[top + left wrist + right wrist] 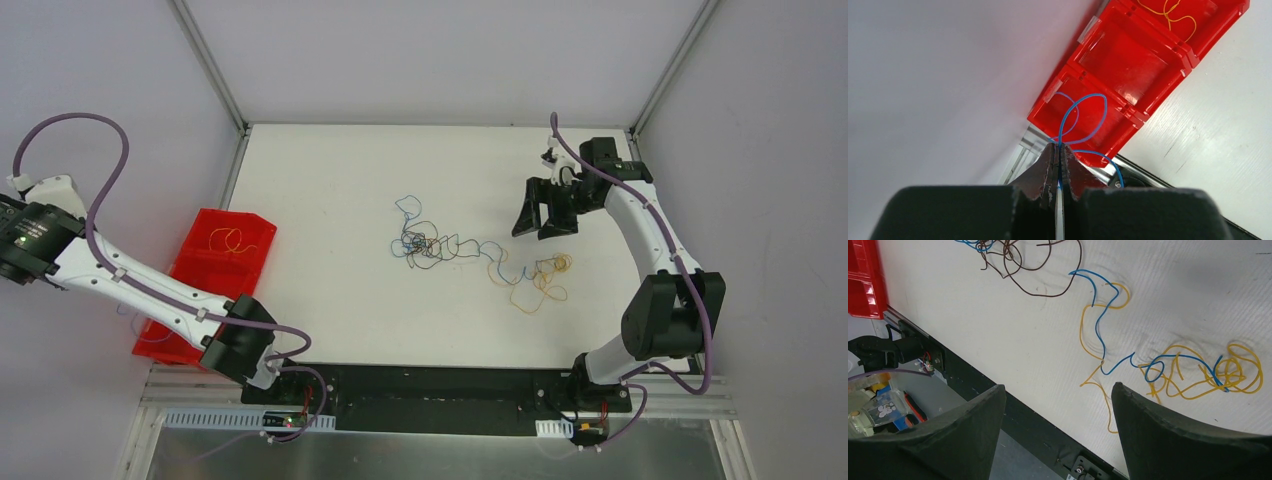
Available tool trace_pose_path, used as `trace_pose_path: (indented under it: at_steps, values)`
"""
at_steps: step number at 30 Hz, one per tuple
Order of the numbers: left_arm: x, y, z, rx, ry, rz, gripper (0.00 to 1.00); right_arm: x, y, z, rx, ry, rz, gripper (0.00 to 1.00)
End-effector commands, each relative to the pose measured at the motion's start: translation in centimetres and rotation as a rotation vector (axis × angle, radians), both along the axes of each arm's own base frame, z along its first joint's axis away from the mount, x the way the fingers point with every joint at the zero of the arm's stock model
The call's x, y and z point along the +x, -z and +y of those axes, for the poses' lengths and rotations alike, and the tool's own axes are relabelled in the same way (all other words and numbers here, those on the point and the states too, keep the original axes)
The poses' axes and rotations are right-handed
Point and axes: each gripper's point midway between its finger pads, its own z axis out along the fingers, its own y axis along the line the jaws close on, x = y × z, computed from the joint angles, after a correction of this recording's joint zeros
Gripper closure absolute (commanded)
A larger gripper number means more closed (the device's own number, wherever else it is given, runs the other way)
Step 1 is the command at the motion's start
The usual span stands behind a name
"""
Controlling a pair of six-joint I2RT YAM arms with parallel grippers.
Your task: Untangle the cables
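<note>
A tangle of thin cables lies mid-table: a blue cable (410, 207), a brown cable (428, 250) and an orange-yellow cable (540, 285). In the right wrist view the blue cable (1098, 325) runs across the orange-yellow one (1198, 377), with the brown one (1048, 287) beyond. My right gripper (545, 222) is open and empty above the table, just behind the tangle's right end; its jaws (1058, 390) stand wide apart. My left gripper (1060, 147) is shut on a separate blue cable (1083, 117), whose loops hang over the near end of the red bin (1193, 57).
The red bin (200, 285) stands at the table's left edge and has three compartments. An orange-yellow cable (1173, 15) lies in its far compartment (228, 240). The black base rail (430, 385) runs along the near edge. Grey walls enclose the table.
</note>
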Motion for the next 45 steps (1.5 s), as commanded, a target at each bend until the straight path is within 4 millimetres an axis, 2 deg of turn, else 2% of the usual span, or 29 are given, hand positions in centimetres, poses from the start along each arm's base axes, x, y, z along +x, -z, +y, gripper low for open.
trace_pose_path:
  at_steps: [1,4,13,16,20,26,29,45]
  values:
    - [-1.3,-1.6,-1.0,0.036,0.042,-0.02,1.0,-0.2,-0.8,0.6,0.02,-0.013,-0.009,0.19]
    - [-2.1,-1.4,-0.7,0.029,0.035,-0.018,1.0,-0.2,-0.8,0.7,0.02,-0.015,-0.009,0.19]
    - [-2.0,2.8,-0.8,-0.068,0.061,-0.01,1.0,-0.5,-0.6,0.7,0.01,-0.023,-0.011,0.19]
    - [-2.3,3.6,-0.5,-0.058,0.061,0.016,1.0,-0.6,-0.5,0.6,0.006,-0.023,-0.008,0.19]
    - [-2.6,3.2,-0.5,-0.023,0.057,0.024,1.0,-0.8,-0.3,0.6,0.008,-0.021,-0.004,0.19]
    - [-1.9,-1.3,-0.8,0.049,0.044,-0.049,1.0,-0.7,-0.5,0.6,0.005,-0.021,-0.009,0.19]
    - [-1.9,-2.2,-0.6,0.051,0.04,-0.05,1.0,-0.7,-0.5,0.6,0.003,-0.023,-0.01,0.19]
    - [-2.8,2.2,-1.0,-0.013,0.04,0.017,1.0,-1.1,0.4,0.4,-0.009,-0.028,0.009,0.19]
